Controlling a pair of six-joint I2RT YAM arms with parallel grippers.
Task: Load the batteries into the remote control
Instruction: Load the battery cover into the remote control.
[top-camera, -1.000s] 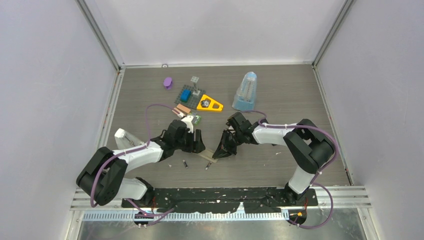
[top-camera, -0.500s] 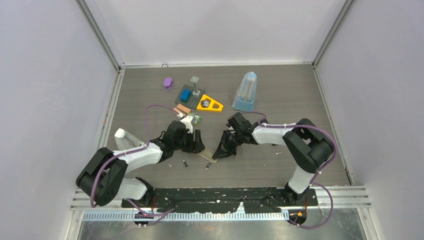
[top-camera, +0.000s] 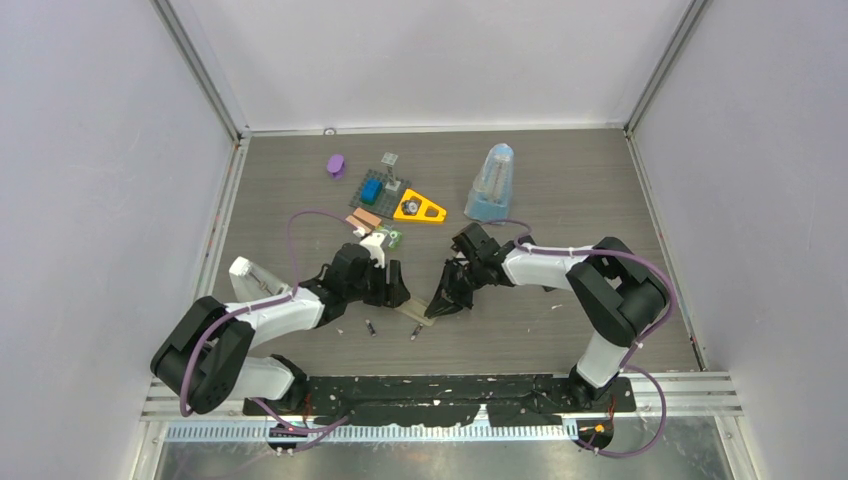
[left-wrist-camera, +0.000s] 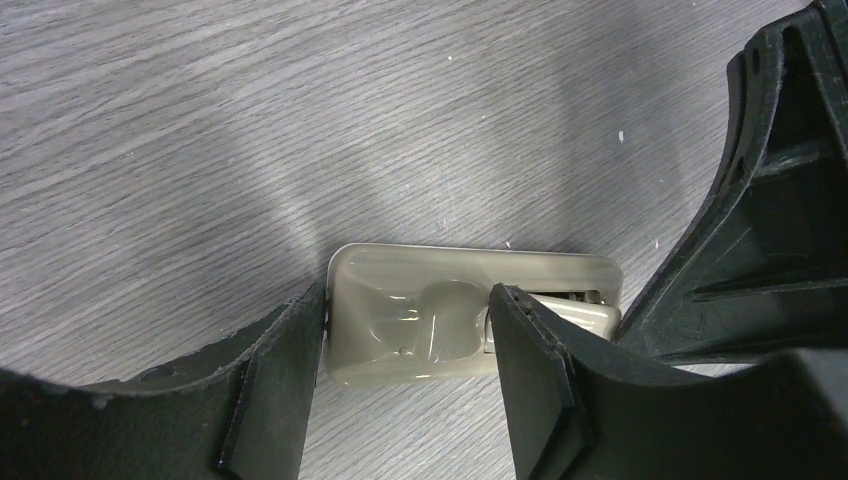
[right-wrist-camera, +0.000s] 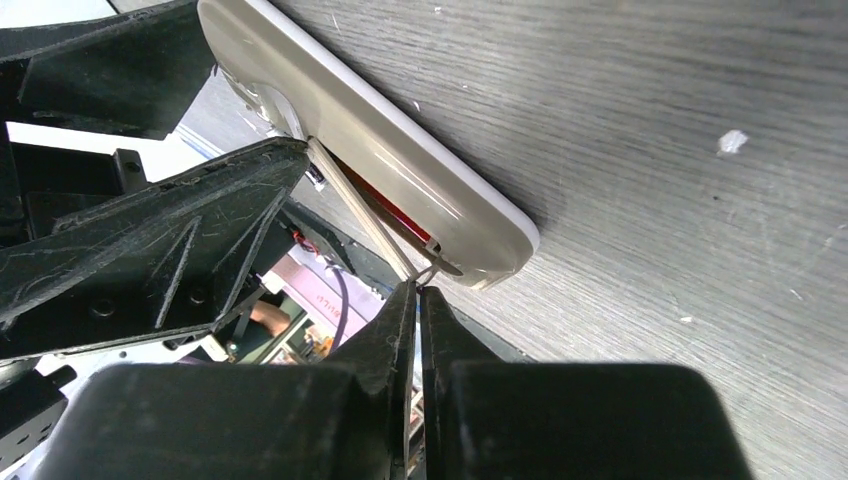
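Little shifted this past second: left fingers (left-wrist-camera: 270, 400), half-wide, clamp pale rectangular remote control (left-wrist-camera: 400, 290); right fingers (right-wrist-camera: 390, 345), shut, at its thin beige cover strip (right-wrist-camera: 367, 208), so loading likely no further along.

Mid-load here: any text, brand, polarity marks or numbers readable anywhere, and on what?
None readable.
The remote control: no print visible on its back in either wrist view.
The small parts in the top view: too small to read.
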